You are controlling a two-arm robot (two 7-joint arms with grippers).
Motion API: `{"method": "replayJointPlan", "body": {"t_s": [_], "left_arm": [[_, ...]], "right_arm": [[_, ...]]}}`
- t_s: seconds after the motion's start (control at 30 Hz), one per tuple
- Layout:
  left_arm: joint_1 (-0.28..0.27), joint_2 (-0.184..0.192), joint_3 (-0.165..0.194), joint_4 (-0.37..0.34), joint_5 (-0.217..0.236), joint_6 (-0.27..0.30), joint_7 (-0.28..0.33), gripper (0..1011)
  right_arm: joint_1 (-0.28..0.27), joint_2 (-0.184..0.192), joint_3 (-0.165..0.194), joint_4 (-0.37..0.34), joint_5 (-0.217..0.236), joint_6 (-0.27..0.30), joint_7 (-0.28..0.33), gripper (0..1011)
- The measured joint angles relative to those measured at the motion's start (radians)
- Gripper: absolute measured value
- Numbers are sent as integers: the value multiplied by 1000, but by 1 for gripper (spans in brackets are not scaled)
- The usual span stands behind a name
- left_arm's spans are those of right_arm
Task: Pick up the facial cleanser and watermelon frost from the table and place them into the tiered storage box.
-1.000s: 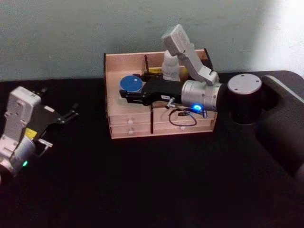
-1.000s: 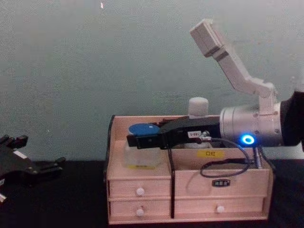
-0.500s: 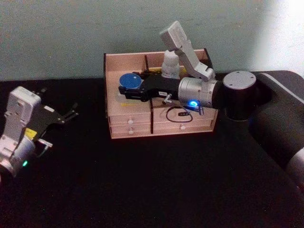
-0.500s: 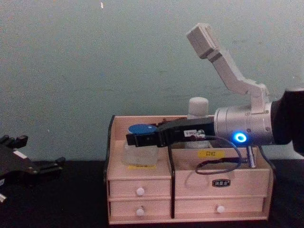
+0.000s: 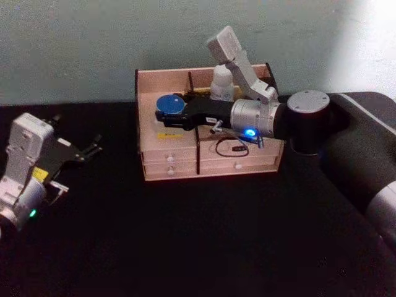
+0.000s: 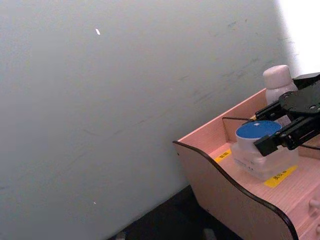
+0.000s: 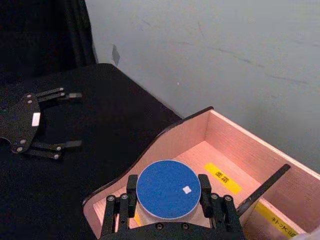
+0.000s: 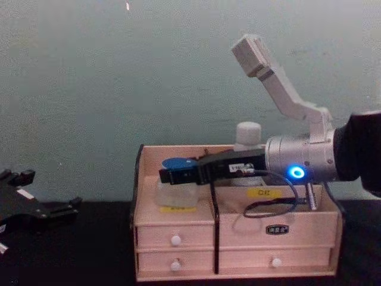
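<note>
The tiered storage box (image 5: 148,86) of pale wood stands at the back of the black table. In its front left compartment sits a clear jar with a blue lid (image 7: 167,189), over a yellow label. My right gripper (image 7: 167,194) reaches in from the right, its fingers (image 7: 204,187) pressed on both sides of the lid. A white bottle with a white cap (image 5: 221,83) stands in a rear compartment behind the arm. I cannot tell which is the facial cleanser and which the watermelon frost. My left gripper (image 5: 94,147) rests open at the table's left.
The box (image 8: 178,223) has small white-knobbed drawers along its front and dark divider panels. A grey-green wall rises right behind it. Bare black tabletop (image 5: 198,235) stretches in front of the box and between the two arms.
The right arm has shifted slightly back and left over the box, still holding the blue-lidded jar in the front left compartment. The left arm has not moved.
</note>
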Motion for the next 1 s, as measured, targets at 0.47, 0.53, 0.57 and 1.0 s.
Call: {"method": "replayJointPlan", "body": {"t_s": [0.47,0.53,0.57,1.0], "left_arm": [[0,0,0,0,0,0,0,1001],[0,0,0,0,0,0,0,1001],[0,0,0,0,0,0,0,1001],[0,0,0,0,0,0,0,1001]], "right_arm": [[16,-24,10,42,-4,8,11,729],[18,-27,11,46,-4,9,11,729],[19,-29,13,50,-4,10,11,729],[18,-27,12,48,-5,11,10,729]]}}
